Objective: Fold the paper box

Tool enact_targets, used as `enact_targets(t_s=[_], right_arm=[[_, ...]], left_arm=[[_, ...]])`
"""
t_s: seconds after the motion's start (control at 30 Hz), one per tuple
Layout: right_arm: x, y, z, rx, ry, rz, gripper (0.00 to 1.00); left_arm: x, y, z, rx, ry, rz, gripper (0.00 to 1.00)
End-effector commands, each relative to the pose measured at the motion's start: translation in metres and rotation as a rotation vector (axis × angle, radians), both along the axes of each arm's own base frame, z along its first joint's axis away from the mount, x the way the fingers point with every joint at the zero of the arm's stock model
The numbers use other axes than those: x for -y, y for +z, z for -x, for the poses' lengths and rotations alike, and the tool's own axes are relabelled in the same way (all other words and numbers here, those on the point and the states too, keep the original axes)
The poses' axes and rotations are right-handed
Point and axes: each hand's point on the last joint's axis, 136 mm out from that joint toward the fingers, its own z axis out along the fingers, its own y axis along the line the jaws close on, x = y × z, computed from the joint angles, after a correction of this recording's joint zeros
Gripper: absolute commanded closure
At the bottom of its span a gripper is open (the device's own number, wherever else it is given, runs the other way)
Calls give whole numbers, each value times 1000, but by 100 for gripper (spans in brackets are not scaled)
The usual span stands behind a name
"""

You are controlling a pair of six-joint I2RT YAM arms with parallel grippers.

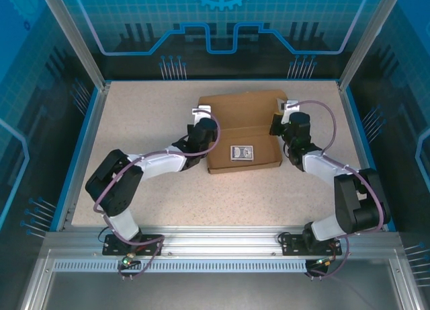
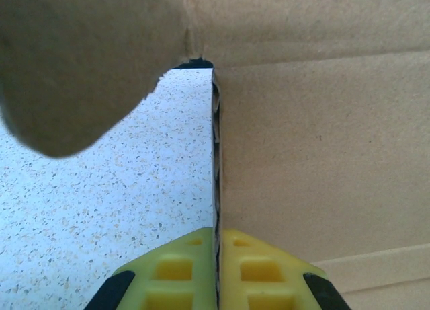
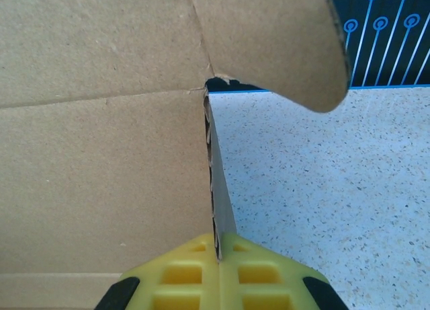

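the paper box (image 1: 245,122) sits mid-table on the speckled table (image 1: 134,122), a bit toward the far side, with a small printed card (image 1: 242,152) lying on its near panel. the left gripper (image 2: 217,256) is pinched tight on the box's left side wall, and the right gripper (image 3: 218,253) is clamped on the right wall. both walls look upright, i think.

Overhead feed looks crisp and evenly lit for me: soft light from above, just short faint shadows on the desk (image 1: 134,122). Both wrist feeds are bright too. On the left one, the paper box (image 2: 322,155) flap at 10 o'clock is a blurry blob, too close to focus. On the right one, the flap at 1 o'clock is only mildly soft. The left pincer (image 2: 217,283) and right pincer (image 3: 219,273) at 6 o'clock look slightly soft, while the desk speckle stays sharp.
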Motion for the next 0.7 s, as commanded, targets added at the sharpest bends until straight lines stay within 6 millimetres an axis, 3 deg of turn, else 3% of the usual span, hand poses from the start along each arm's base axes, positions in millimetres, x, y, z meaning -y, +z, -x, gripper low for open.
enact_targets(t_s=[0.0, 0.67], right_arm=[[-20, -16, 17, -44, 74, -10, 97], [-12, -21, 61, -30, 67, -5, 99]], left_arm=[[18, -16, 20, -47, -64, 20, 99], [9, -33, 58, -70, -58, 2, 93]])
